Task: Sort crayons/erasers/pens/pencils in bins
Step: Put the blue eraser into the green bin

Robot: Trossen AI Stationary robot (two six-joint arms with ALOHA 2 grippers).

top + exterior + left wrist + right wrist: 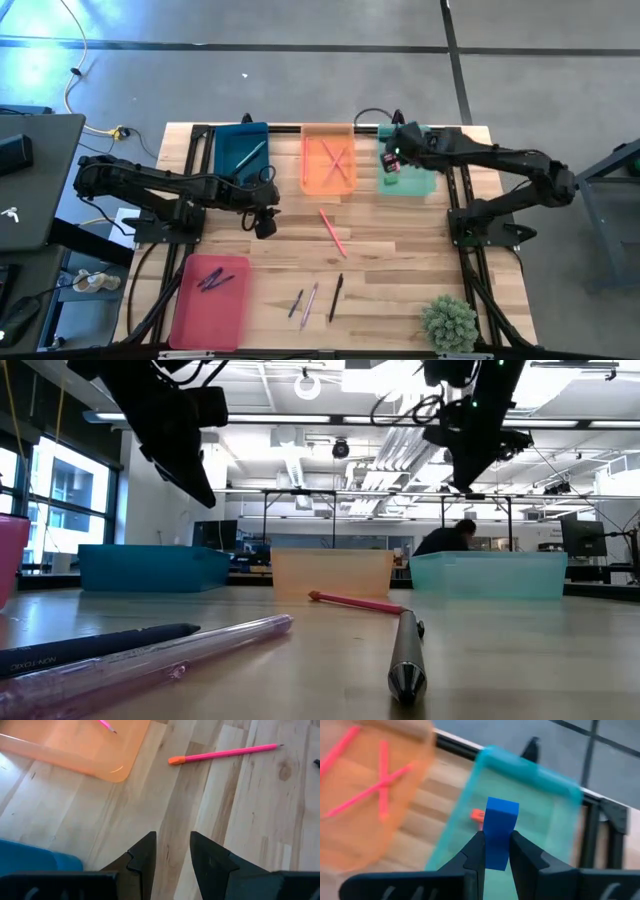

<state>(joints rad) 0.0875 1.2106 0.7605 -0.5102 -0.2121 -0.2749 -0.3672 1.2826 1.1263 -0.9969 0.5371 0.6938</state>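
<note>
**Blue eraser over the mint bin, sorting partly done**

My right gripper (496, 851) is pinched narrow on a blue eraser (498, 830), the block standing up between my two fingers. I hold it in the air above the mint-green bin (425, 186), at that bin's end nearest the orange bin (345, 186). Looking down past the block, I see one small orange-red piece (477, 814) already lying in the mint-green bin; I judge it an eraser, though it is too blurred to be sure.

My right arm reaches in from the table's edge beyond the mint-green bin, stretched across its top with the wrist tipped down over it.

My left gripper (172, 851) hangs above bare wood on the far side of the orange bin from the mint-green one, just off the orange bin's near corner. Its fingers stand a small gap apart and hold nothing.

As for progress: the orange bin holds several pink sticks, the teal-blue bin (222, 168) beyond it has a thin item or two, and the pink-red bin (190, 316), well away from the mint-green bin at the table's opposite corner, holds a couple of dark ones. Left on the wood are a pink pencil (333, 232) near the orange bin and three slim sticks (315, 298) farther toward the front. I judge the job well along but unfinished.
</note>
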